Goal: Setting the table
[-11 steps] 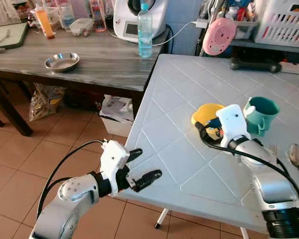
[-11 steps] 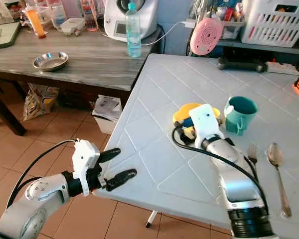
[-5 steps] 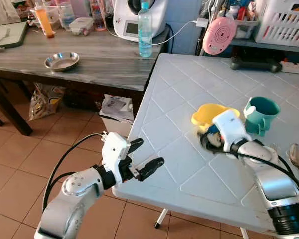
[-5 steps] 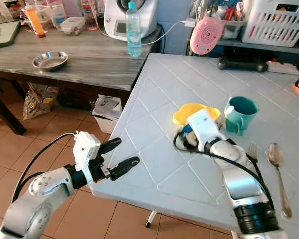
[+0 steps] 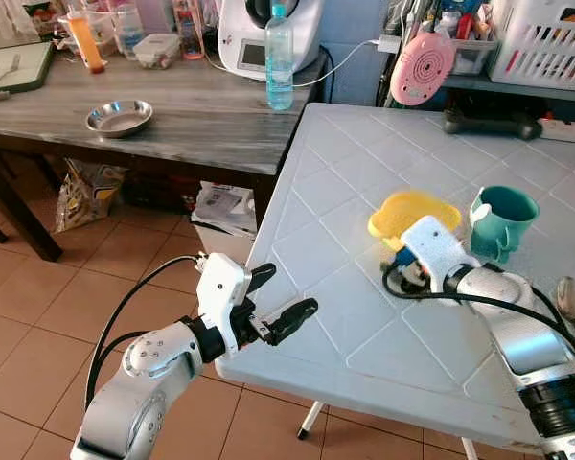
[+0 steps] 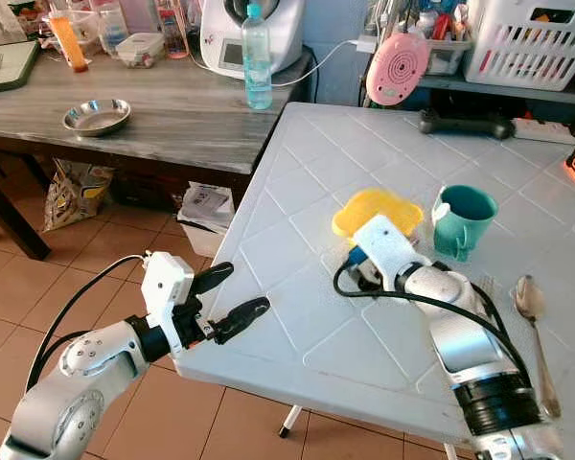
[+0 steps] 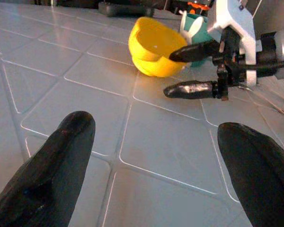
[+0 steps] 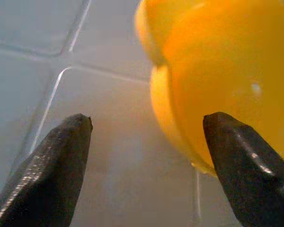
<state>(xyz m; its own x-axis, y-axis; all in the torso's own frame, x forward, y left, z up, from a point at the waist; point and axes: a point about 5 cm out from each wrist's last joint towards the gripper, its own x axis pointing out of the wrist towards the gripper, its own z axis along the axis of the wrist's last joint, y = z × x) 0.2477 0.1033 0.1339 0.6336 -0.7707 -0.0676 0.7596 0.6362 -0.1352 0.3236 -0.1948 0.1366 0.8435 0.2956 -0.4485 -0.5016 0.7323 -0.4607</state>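
My left pincer (image 5: 276, 305) sits at the lower left of the head view, fingers spread apart and grasping nothing, hovering at the near left edge of the white tiled counter (image 5: 345, 192). In its wrist view the two black fingertips (image 7: 61, 156) frame the counter top, with the yellow bowl (image 7: 154, 47) beyond them.

My right pincer (image 7: 187, 71) lies low over the counter at the centre right of the head view, its white housing (image 5: 431, 251) covering the fingers there. In the left wrist view its fingers are parted, the upper one touching the rim of the bowl, which sits tilted. The right wrist view has one finger (image 8: 52, 170) on the bare counter and the other finger against the bowl's side; I cannot tell whether it is gripping.

Just beside the bowl, toward the right, stands a teal mug (image 5: 501, 218). A spoon (image 6: 532, 331) lies at the right edge.

Farther back, upper left, a dark wooden counter (image 5: 201, 120) carries a metal dish (image 5: 120, 119) and a water bottle (image 5: 279, 59).
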